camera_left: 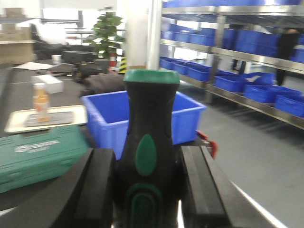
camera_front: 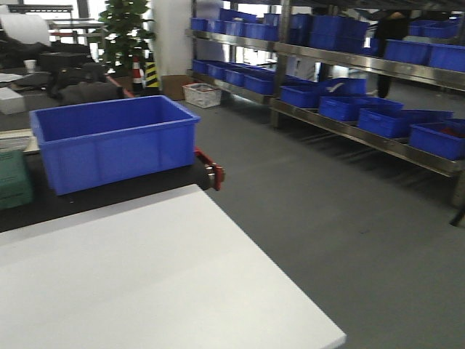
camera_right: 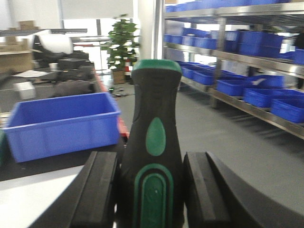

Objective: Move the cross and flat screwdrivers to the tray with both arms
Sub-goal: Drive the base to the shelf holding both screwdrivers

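My left gripper [camera_left: 147, 159] is shut on a screwdriver [camera_left: 150, 107] with a black and green handle that stands upright between the black pads. My right gripper [camera_right: 149, 161] is shut on a second screwdriver [camera_right: 156, 102] with the same black and green handle, also upright. Both shafts and tips are hidden, so I cannot tell which is cross and which is flat. A cream tray [camera_left: 12, 126] lies far left in the left wrist view, with a small orange bottle [camera_left: 41, 100] on it. Neither gripper shows in the front view.
A big blue bin [camera_front: 116, 142] stands on a black surface beyond the white table [camera_front: 145, 283]; it also shows in both wrist views [camera_left: 107, 116] [camera_right: 59, 123]. A green tool case [camera_left: 40, 154] lies near the tray. Shelves of blue bins [camera_front: 363, 80] line the right.
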Tool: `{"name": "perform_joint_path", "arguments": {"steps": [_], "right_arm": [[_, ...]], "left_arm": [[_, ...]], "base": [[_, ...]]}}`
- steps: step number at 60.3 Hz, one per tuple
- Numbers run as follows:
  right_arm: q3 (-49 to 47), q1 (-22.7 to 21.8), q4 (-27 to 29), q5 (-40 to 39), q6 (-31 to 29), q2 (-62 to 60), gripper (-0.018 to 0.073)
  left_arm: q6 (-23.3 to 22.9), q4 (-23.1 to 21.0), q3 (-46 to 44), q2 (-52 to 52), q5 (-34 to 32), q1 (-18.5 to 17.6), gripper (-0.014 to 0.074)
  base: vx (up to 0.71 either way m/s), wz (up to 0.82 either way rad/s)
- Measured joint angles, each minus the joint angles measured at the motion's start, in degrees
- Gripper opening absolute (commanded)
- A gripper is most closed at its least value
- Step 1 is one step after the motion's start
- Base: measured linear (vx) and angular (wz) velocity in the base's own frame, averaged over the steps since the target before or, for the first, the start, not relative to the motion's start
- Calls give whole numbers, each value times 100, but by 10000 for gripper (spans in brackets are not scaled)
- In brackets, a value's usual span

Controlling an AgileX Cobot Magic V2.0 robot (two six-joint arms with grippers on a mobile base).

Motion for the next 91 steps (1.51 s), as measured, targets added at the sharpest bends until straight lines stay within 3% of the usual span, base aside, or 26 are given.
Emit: {"name": "perform_joint_path", "arguments": {"steps": [52, 91], "right_arm": [[0, 0, 0, 1, 0, 0, -8], [0, 0, 0, 7, 0, 0, -8]], "left_arm": [[-2, 0, 0, 0, 0, 0, 0], [-2, 0, 0, 0, 0, 0, 0]], "base": [[-10, -55], [8, -50]]}}
